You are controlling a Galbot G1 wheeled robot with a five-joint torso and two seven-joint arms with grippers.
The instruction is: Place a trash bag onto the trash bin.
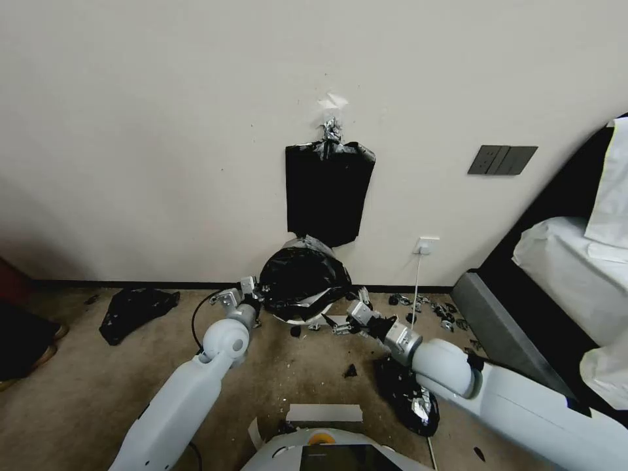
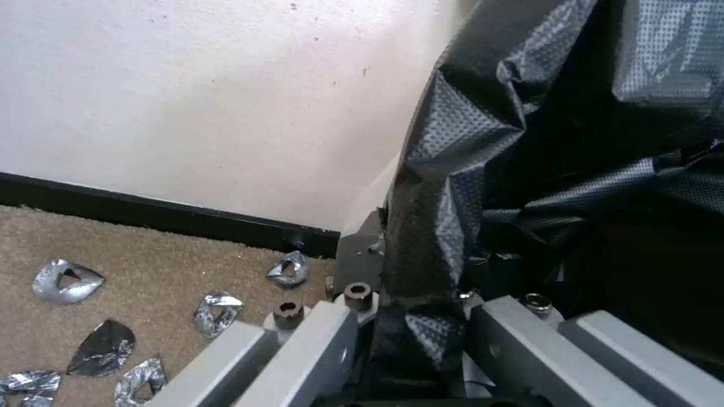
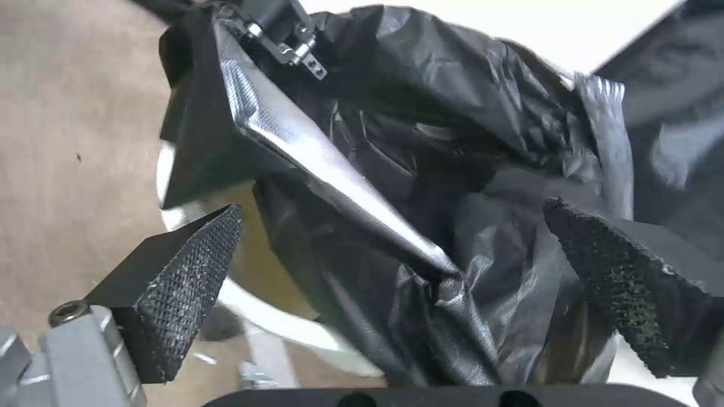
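Trash bag [image 1: 302,278] bunched over trash bin [image 1: 296,320] on carpet at wall's foot; your left gripper [image 2: 411,339] clamps bag's edge at bin's left side; right gripper [image 3: 400,277] jaws spread wide, empty, facing film; rim part-bare, stretching left.

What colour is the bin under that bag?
Cream-white; the bin's rim shows best in the right wrist view, under the black bag.

Cream wall [image 1: 163,131], black baseboard [image 1: 131,285], tan carpet [image 1: 98,379].
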